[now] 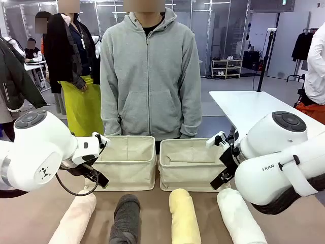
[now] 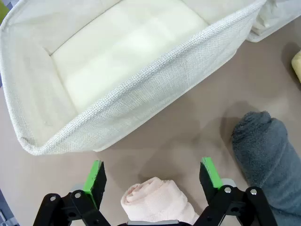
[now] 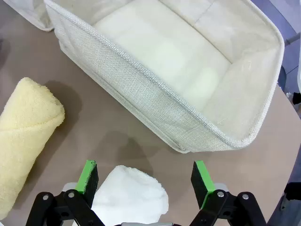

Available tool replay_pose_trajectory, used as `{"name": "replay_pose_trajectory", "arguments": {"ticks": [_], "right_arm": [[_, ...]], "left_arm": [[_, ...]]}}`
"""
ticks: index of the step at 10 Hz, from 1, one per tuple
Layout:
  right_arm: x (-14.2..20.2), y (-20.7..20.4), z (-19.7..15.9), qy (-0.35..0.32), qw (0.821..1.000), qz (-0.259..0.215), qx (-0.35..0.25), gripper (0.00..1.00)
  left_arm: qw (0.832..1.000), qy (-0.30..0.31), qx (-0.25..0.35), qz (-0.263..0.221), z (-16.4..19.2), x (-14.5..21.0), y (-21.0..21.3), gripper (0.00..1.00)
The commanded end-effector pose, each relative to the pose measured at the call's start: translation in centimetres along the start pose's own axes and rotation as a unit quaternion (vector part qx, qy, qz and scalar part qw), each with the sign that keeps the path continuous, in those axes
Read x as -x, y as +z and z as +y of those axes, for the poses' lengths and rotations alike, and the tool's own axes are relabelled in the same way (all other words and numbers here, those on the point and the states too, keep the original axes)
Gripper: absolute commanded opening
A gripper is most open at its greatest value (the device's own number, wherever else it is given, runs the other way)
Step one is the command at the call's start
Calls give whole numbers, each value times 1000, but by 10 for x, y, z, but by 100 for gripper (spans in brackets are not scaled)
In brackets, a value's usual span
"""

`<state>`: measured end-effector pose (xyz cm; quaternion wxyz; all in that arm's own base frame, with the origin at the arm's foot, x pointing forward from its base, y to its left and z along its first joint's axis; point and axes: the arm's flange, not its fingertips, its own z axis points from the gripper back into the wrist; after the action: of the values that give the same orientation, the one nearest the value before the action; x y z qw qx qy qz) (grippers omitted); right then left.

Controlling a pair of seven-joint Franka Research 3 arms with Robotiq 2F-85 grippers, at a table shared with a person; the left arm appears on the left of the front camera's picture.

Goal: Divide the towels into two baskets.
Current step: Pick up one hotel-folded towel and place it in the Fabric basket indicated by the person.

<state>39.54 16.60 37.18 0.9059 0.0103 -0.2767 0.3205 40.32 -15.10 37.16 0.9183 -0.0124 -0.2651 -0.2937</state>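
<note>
Two cream canvas baskets stand side by side mid-table, the left basket [image 1: 127,163] [image 2: 155,101] and the right basket [image 1: 189,166] [image 3: 141,94], both with nothing inside. Along the near edge lie four rolled towels: pink [image 1: 76,218], dark grey [image 1: 126,217], yellow [image 1: 184,217], white [image 1: 239,218]. My left gripper [image 1: 97,177] [image 2: 153,175] hangs open just above the pink towel's end [image 2: 157,203], its green pads on either side. The grey towel [image 2: 268,155] lies beside it. My right gripper [image 1: 223,175] [image 3: 144,176] is open over the white towel's end [image 3: 129,200], with the yellow towel [image 3: 23,136] to one side.
A person in a grey hoodie [image 1: 150,76] stands at the far edge right behind the baskets, hands down. A white table [image 1: 249,109] stands at the back right. Bare brown tabletop [image 1: 162,198] runs between the baskets and the towel row.
</note>
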Motion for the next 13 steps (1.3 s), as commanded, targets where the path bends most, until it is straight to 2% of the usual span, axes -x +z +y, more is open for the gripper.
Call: {"name": "replay_pose_trajectory", "arguments": {"ticks": [1, 11, 13], "right_arm": [[0, 0, 0, 0, 1000, 0, 0, 100], [0, 0, -1, 0, 1000, 0, 0, 100], [-11, 30, -11, -19, 998, 0, -58, 100]], "left_arm": [[1000, 0, 0, 0, 0, 0, 0, 100], [1000, -1, 0, 0, -1, 0, 0, 100], [999, 4, 41, 10, 14, -15, 31, 100]]}}
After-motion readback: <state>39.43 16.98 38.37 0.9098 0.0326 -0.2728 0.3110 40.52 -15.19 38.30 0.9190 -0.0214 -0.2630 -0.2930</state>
